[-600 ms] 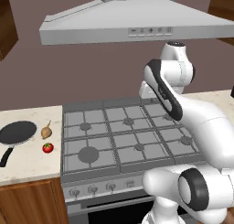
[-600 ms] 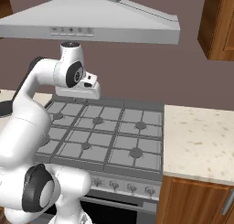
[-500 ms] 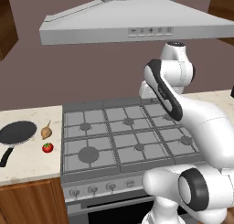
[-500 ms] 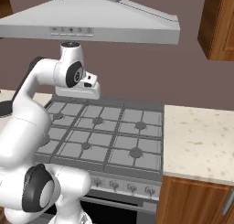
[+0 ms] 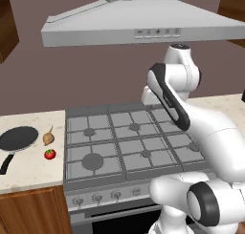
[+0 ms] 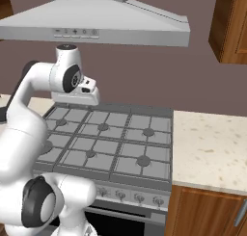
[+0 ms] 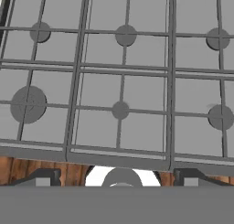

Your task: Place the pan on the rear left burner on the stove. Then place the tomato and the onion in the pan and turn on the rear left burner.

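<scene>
Left base view, far left: pan (image 5: 18,138) flat on the pale surface (image 5: 28,168) beside the stove (image 5: 124,137), handle (image 5: 5,164) pointing toward the front edge. Just right of the pan: onion (image 5: 48,137), stalk up, apart from the pan rim. Just in front of the onion: tomato (image 5: 50,154), touching neither onion nor pan. Further right: rear left burner (image 5: 89,132) bare under its grate, nothing resting on it; larger front left cap (image 5: 93,161) likewise bare. Row of knobs (image 5: 106,196) along the front panel. Range hood (image 5: 143,27) overhead. Right of centre: white arm (image 5: 177,90) raised above the rear of the stove.

Hand view: claw (image 7: 118,177) held high over the grates, looking straight down, finger tips (image 7: 43,177) set wide apart at the lower corners, nothing between them. Rear left burner (image 7: 40,32) at upper left there, uncovered.
</scene>
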Tool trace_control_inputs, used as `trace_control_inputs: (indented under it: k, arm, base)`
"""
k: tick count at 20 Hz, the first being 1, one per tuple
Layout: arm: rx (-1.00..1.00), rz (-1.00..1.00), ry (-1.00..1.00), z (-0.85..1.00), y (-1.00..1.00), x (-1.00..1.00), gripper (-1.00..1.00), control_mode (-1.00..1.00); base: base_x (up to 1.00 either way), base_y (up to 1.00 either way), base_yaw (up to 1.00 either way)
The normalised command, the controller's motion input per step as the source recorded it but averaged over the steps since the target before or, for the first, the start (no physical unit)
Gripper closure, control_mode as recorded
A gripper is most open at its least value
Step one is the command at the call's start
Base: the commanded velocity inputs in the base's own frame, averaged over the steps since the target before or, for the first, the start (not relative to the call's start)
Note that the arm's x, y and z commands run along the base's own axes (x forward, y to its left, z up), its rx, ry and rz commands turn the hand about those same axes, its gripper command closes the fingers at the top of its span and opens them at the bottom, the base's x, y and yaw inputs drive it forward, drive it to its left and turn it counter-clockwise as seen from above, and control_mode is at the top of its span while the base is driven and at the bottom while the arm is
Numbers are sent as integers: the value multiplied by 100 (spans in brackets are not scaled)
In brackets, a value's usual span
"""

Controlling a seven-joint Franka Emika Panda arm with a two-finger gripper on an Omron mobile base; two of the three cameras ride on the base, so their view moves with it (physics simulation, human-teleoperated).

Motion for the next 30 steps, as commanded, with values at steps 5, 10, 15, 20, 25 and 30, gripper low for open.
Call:
trace_control_inputs:
  k: [5,10,15,20,25,30]
  arm:
    - [0,0,3,0,55,-7,-100,-100]
    - [0,0,2,0,54,0,-100,-100]
    - [0,0,5,0,52,-2,-100,-100]
    - [1,0,3,0,38,-5,-100,-100]
    - [2,0,2,0,31,-10,-100,-100]
    - [0,1,4,0,36,-13,-100,-100]
  base:
    - [0,0,0]
    - [0,0,0]
    - [0,0,0]
    - [0,0,0]
    - [0,0,0]
    - [0,0,0]
